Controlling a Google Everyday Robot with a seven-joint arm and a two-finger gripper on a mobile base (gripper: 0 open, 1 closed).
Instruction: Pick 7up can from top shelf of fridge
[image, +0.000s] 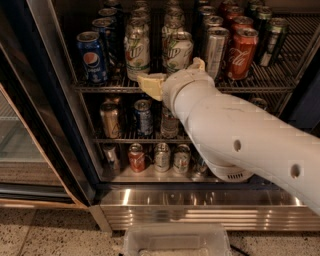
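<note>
Two front 7up cans stand side by side on the top shelf (260, 80) of the fridge (200, 210), one on the left (137, 52) and one on the right (178, 50), with more behind them. My gripper (172, 75) is at the shelf's front edge. Its yellowish fingers (150, 84) are spread apart, one below the left can and the other beside the right can's right side. The right can's base sits between them. My white arm hides the wrist and part of the lower shelves.
A blue Pepsi can (91, 57) stands left of the 7up cans. A silver can (215, 47) and a red Coca-Cola can (242, 50) stand to the right. Lower shelves hold more cans. The open glass door (20, 150) is at left. A clear bin (175, 242) sits on the floor.
</note>
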